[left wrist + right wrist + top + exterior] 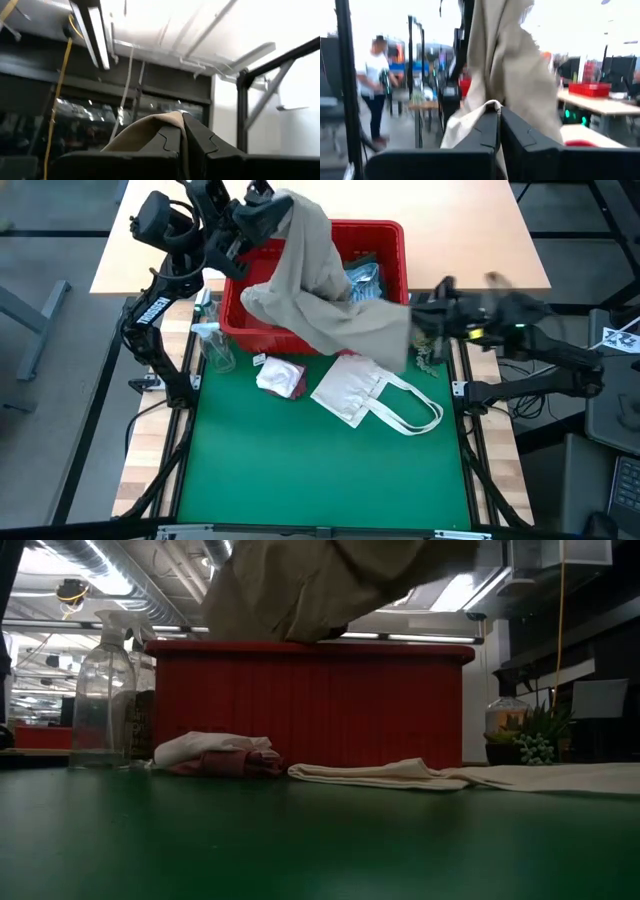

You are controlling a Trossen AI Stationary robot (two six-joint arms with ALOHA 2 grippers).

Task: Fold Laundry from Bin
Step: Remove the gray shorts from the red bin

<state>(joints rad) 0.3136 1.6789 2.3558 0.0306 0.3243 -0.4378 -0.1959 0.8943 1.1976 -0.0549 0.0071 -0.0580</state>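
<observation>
The tan garment (320, 290) hangs spread over the red bin (385, 235), which stands at the table's far side. My left gripper (270, 202) is high above the bin's far left corner, shut on the garment's upper end. My right gripper (415, 320) is at the bin's near right corner, shut on the garment's lower end. A blue-white striped shirt (362, 278) lies inside the bin, partly covered by the garment. In the low view the garment (330, 580) shows above the bin's rim (310, 645). My left gripper pinches a fold of the tan garment (162, 120) between its two fingers, and the cloth bulges out past the fingertips. The fingers slant upward. The garment hangs from them, down across the bin. My right gripper pinches a bunched bit of the tan garment's lower end (490, 106) between its two fingers. It comes about level from the table's right side. The cloth rises from the hold toward my left gripper, clear of the table.
On the green mat in front of the bin lie a small white and maroon cloth bundle (280, 376) and a flat white tote bag (365, 392) with loop handles. A clear spray bottle (214, 345) stands left of the bin. The mat's near half (320, 480) is free.
</observation>
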